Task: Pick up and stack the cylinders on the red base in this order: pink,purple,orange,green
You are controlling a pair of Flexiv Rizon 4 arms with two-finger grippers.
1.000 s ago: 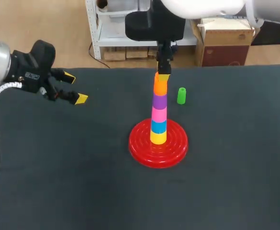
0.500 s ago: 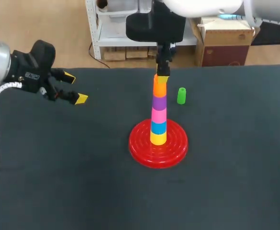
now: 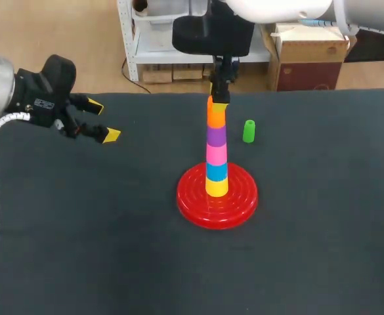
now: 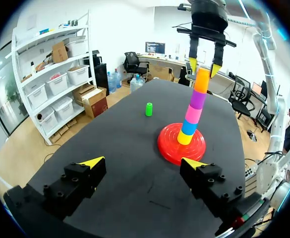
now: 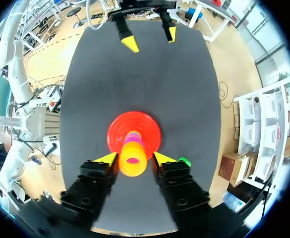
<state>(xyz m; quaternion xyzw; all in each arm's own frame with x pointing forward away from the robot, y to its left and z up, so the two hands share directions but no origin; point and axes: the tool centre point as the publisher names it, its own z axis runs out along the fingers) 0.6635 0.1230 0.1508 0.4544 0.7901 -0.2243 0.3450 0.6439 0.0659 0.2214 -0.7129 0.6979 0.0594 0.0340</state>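
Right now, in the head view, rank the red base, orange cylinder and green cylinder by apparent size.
1. red base: plainly largest.
2. orange cylinder: looks slightly wider than the green cylinder, but it sits highest, nearer the camera, and is partly behind the right gripper, so this is unsure.
3. green cylinder, standing on the table.

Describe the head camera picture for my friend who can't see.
The right claw is atop a tower of cylinders on the red base: bottom to top yellow, blue, pink, purple, orange. A green cylinder stands on the table beside it; the open left claw hangs far left.
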